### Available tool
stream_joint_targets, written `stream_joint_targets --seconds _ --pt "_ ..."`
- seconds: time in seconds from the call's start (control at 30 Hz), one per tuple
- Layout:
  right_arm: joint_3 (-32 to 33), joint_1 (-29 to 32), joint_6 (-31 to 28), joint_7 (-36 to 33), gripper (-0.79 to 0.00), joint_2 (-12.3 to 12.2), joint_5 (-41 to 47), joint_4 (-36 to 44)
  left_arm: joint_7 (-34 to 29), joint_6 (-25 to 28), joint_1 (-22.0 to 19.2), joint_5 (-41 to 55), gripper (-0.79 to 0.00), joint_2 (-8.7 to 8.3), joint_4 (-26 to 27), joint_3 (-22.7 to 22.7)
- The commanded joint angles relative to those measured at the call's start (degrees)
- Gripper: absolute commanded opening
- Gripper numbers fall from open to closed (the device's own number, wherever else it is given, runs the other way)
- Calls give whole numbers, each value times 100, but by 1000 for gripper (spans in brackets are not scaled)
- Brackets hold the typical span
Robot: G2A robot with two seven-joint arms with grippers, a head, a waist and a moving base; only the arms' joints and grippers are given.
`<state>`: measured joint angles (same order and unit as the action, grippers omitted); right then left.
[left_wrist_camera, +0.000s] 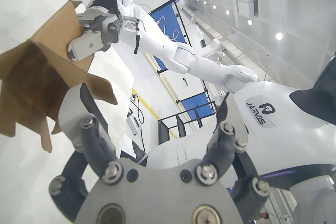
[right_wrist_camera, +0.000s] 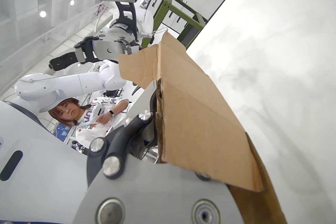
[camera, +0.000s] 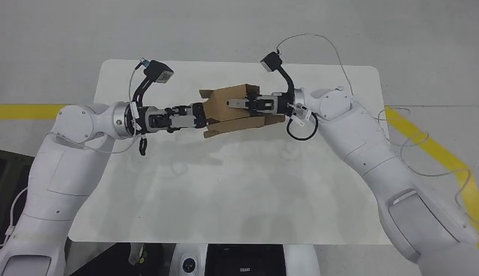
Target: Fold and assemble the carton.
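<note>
Carton: brown cardboard carton [camera: 224, 105], partly opened into a tube with its end flaps unfolded and sticking outward; it lies sideways over the far middle of the bench [camera: 224, 201], between the 2 arms
Right hand: the right hand [left_wrist_camera: 76, 49] is clamped on 1 wall of the carton at the end nearest that arm, with 1 finger pressed on the outside of the wall and the other hidden by cardboard
Left hand: the left hand [left_wrist_camera: 155, 109] is at the carton's opposite end, its 2 fingers [left_wrist_camera: 86, 104] spread wide apart with nothing between them; 1 finger sits just behind a loose flap [left_wrist_camera: 101, 89], and I cannot tell whether they touch
Bench: white top with rounded corners; the carton's underside doesn't rest on it but is held well above it
</note>
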<state>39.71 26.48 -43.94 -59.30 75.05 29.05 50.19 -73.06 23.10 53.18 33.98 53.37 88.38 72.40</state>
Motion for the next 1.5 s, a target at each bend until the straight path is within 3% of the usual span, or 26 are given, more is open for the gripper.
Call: stream_joint_targets --seconds 0.0,0.5,0.87,0.97,1.47 --pt "106 62 66 9 -785 -40 10 111 104 28 0 -121 0 1 -17 10" --pt "911 1017 827 167 -785 -438 -614 1418 707 162 -186 -642 0 93 -345 -274" --pt "964 1053 843 199 -785 -458 -659 1452 823 184 -280 -677 0 119 -460 -320" --pt "1061 1144 1047 477 -785 -489 -883 1511 860 172 -268 -683 0 120 -452 -319" --pt "1741 2164 1698 1070 -785 -741 -1468 2768 810 -578 -161 -390 0 156 -221 -452"
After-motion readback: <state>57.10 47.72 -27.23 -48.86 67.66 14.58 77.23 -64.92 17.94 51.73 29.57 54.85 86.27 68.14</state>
